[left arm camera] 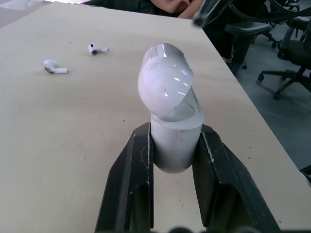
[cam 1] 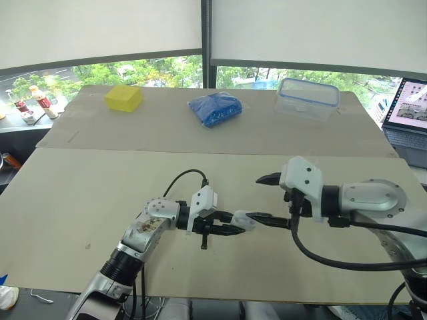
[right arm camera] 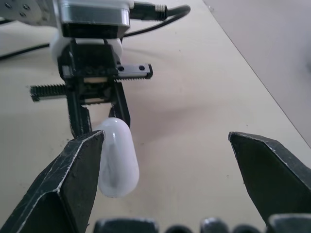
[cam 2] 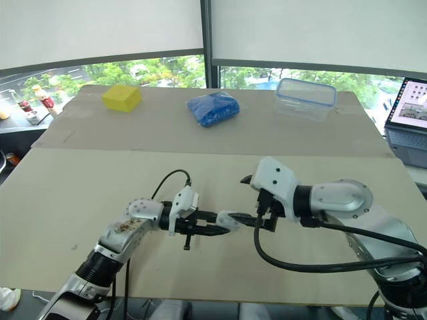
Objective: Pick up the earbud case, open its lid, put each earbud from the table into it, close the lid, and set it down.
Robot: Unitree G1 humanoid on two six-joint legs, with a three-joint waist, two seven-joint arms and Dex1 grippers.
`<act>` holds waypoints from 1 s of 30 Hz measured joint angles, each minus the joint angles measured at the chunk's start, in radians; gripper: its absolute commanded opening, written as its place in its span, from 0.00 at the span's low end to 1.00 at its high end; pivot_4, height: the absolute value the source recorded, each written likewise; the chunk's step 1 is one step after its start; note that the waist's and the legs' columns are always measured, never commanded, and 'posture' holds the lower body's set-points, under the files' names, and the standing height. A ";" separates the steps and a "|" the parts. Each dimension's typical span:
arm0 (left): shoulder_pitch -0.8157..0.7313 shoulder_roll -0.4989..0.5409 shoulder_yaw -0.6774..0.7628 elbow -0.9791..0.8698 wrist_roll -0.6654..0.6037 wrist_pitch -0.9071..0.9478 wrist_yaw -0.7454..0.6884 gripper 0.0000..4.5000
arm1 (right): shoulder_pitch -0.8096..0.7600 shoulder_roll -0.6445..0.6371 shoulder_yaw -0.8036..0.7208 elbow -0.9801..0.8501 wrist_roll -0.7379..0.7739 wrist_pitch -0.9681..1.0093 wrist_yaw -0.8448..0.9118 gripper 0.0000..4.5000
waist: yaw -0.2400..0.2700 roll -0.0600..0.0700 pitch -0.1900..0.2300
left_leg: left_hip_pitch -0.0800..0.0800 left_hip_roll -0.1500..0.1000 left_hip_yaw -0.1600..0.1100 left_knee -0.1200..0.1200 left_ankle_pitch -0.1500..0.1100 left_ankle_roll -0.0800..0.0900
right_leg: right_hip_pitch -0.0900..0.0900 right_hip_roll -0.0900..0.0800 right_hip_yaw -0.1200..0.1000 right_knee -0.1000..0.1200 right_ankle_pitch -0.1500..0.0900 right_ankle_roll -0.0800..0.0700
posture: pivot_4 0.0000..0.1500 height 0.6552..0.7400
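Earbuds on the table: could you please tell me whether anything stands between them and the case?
Nothing visible does. Bare table separates the two earbuds from the case, which the left end effector grips. The right end effector is open beside the case, not between.

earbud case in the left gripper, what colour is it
Glossy white: the small rounded plastic earbud case shows best in the left wrist view.

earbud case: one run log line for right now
earbud case: held by left gripper, lid open | right gripper: open beside it | earbuds: both on table
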 measured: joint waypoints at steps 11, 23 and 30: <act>0.049 0.013 0.032 -0.024 -0.045 0.027 0.006 0.13 | 0.100 -0.036 0.039 -0.044 -0.029 -0.019 -0.029 1.00 | 0.001 0.000 0.000 | 0.000 0.000 0.000 0.000 0.000 0.000 | 0.001 0.000 0.000 0.000 0.000 0.000 | 1.00 0.52; 0.051 0.021 0.020 -0.041 -0.047 0.025 0.001 0.13 | 0.020 0.006 0.082 0.035 -0.098 -0.047 -0.065 1.00 | 0.000 0.000 0.000 | 0.000 0.000 0.000 0.000 0.000 0.000 | 0.000 0.000 0.000 0.000 0.000 0.000 | 1.00 0.52; 0.056 -0.004 0.037 -0.022 -0.025 -0.027 0.054 0.13 | 0.065 0.002 0.003 -0.007 -0.040 -0.041 -0.057 1.00 | 0.004 0.000 0.000 | 0.000 0.000 0.000 0.000 0.000 0.000 | 0.000 0.000 0.000 0.000 0.000 0.000 | 1.00 0.52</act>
